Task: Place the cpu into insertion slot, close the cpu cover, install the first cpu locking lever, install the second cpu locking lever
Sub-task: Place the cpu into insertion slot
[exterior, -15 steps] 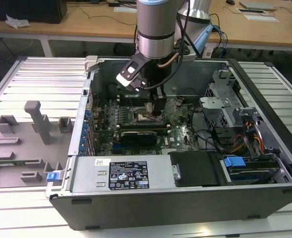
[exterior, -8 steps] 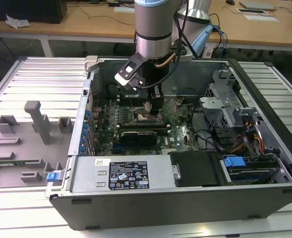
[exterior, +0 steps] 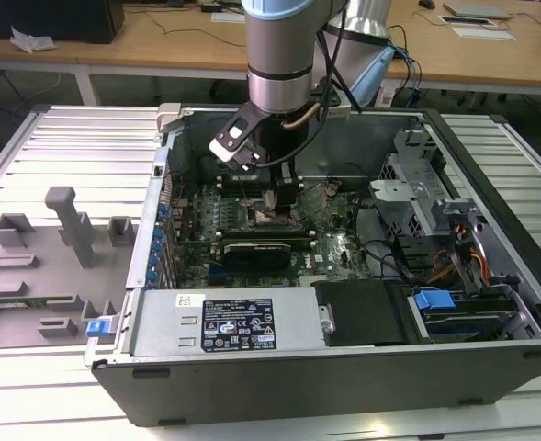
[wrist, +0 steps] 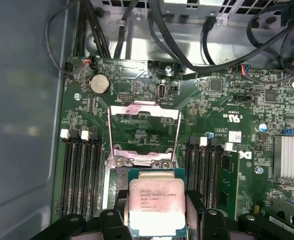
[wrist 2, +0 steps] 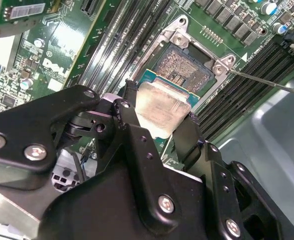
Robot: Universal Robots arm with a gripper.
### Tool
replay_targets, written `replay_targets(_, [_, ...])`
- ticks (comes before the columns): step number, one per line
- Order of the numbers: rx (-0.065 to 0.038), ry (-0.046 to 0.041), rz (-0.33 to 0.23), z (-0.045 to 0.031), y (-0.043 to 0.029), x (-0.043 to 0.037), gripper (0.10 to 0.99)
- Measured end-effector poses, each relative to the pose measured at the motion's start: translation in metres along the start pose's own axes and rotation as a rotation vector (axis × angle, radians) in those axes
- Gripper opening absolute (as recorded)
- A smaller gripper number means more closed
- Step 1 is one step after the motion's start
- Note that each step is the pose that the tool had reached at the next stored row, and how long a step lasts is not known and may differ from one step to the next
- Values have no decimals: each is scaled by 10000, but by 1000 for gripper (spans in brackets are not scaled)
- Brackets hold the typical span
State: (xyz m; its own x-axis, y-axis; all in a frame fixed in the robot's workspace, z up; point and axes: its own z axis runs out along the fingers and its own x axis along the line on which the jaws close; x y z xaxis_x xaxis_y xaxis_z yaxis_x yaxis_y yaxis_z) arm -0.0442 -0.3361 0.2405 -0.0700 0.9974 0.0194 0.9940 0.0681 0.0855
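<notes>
Between the black fingers [wrist 2: 186, 140] of the gripper [wrist: 155, 212], pinched by two opposite edges, sits the cpu [wrist: 153, 205], a flat square with a dull silvery top and a green rim. It hangs just over the insertion slot [wrist 2: 184, 70] (touching or not, I cannot tell), whose glinting pin field lies bare. Beyond, the cpu cover [wrist: 144, 108], a thin silver frame, stands open on the green motherboard [wrist: 221, 100], inside a grey metal case [exterior: 343, 367] on the ribbed worktop [exterior: 68, 138].

cpu [wrist 2: 162, 107] in gripper [wrist 2: 159, 117] over insertion slot [wrist 2: 184, 67]; cpu cover [wrist: 145, 131] open beside it
</notes>
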Motion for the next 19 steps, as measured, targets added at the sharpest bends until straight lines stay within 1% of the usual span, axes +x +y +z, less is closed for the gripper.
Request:
replay_targets(2, [8, 1, 7, 47, -15, 1, 541])
replay_targets(3, [8, 0, 5, 55, -25, 4, 541])
replay_targets(7, [10, -1, 0, 76, -43, 11, 541])
replay_targets(15, [9, 4, -30, 108, -44, 80, 541])
replay_targets(19, [9, 3, -31, 130, -61, 111, 541])
